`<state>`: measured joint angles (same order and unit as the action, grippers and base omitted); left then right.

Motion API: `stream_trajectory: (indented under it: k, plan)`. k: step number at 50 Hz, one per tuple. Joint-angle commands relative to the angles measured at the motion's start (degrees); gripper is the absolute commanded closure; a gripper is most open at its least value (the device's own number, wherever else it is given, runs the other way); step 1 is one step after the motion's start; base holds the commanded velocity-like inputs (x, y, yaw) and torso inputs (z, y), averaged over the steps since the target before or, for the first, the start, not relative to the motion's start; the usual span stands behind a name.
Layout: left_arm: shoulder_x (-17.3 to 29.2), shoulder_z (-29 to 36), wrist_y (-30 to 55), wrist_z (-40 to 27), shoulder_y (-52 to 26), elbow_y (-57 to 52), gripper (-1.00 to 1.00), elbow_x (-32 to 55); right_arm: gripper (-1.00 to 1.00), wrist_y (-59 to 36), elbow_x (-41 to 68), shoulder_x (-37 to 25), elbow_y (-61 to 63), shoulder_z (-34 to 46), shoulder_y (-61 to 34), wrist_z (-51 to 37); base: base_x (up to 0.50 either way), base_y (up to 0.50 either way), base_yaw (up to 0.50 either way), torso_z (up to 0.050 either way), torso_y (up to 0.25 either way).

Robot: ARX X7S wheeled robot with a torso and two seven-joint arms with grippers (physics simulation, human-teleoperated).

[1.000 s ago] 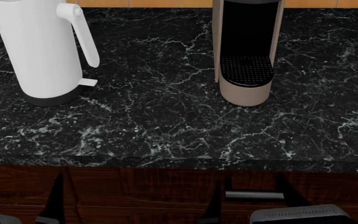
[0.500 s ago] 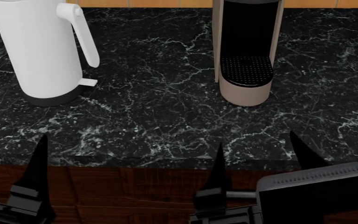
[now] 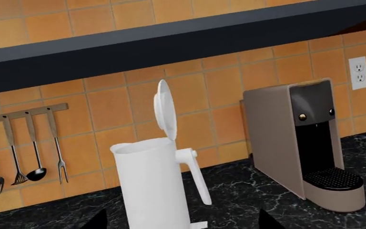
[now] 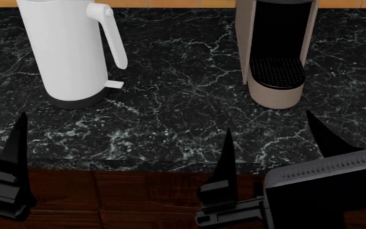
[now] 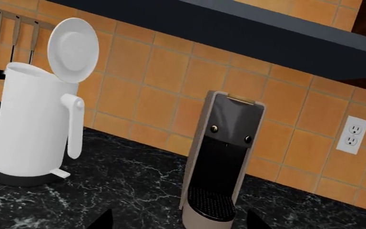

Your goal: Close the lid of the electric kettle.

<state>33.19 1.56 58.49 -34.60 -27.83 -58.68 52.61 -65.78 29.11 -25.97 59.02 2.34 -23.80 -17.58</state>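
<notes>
Standing on black marble counter [image 4: 170, 109], kettle [image 4: 68, 52] lid [image 5: 73, 50] upright; both claws released.

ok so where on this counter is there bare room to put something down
Bare black counter lies between the electric kettle and the coffee machine, and along the front edge before both. Behind the appliances, the tiled wall closes in.

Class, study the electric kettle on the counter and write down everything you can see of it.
The electric kettle is a tall, smooth white jug, plastic by its look, on a dark grey base. Its long white handle faces the coffee machine; a small white tab juts out near the base. The round lid stands open, hinged above the handle. It stands upright on the black marble counter, and neither gripper touches it.
</notes>
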Motion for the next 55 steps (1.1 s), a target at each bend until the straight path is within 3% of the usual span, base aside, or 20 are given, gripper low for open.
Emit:
stream_trajectory:
  k: [1,26,33,55]
  plan:
    - [1.97,1.26,-1.72,-1.60,0.12,0.61,-1.00,1.04,-1.00,0.43,6.72,-3.67,0.27,1.14,-2.16,-5.81,0.00,0.50,0.00,0.000,0.000]
    - [3.50,2.74,-3.68,-2.90,0.38,1.09,-1.00,1.69,-1.00,2.16,10.10,-5.29,-1.46,1.67,-2.64,-9.77,0.00,0.50,0.00,0.000,0.000]
    - [3.89,3.44,-5.29,-2.29,1.59,1.50,-1.00,0.55,-1.00,1.72,10.44,-5.43,-1.31,3.04,-3.83,-10.86,0.04,0.00,0.00,0.000,0.000]
    - [4.96,3.99,-7.23,-2.61,2.06,2.23,-1.00,0.38,-1.00,3.10,12.56,-6.23,-1.99,3.50,-4.43,-12.47,0.47,0.01,0.00,0.000,0.000]
